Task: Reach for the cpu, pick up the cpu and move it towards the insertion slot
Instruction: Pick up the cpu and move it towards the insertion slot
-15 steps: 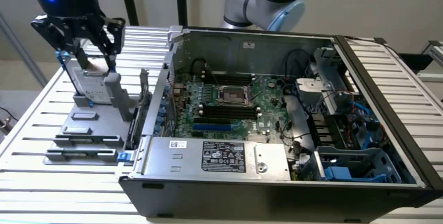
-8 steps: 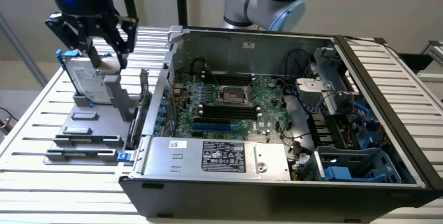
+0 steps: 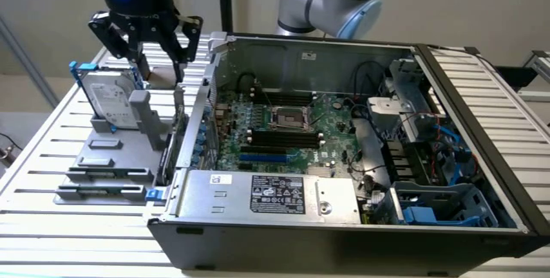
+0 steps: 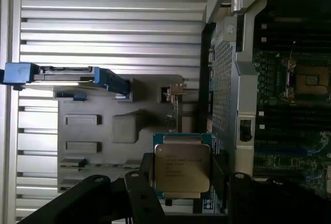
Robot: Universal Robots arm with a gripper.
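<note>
Wrist view | gripper (image 4: 182, 182) pinching cpu (image 4: 182, 168) by opposite edges | cpu: light, rigid, fragile underside likely; hold edges only | exterior view: gripper (image 3: 148, 56) upper left

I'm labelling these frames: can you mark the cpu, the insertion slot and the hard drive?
cpu (image 4: 182, 168): wrist view, middle of its silver metal top.
insertion slot (image 3: 290, 118): exterior view, dark centre of the socket on the green board.
hard drive (image 3: 110, 103): exterior view, middle of its labelled silver face.
</note>
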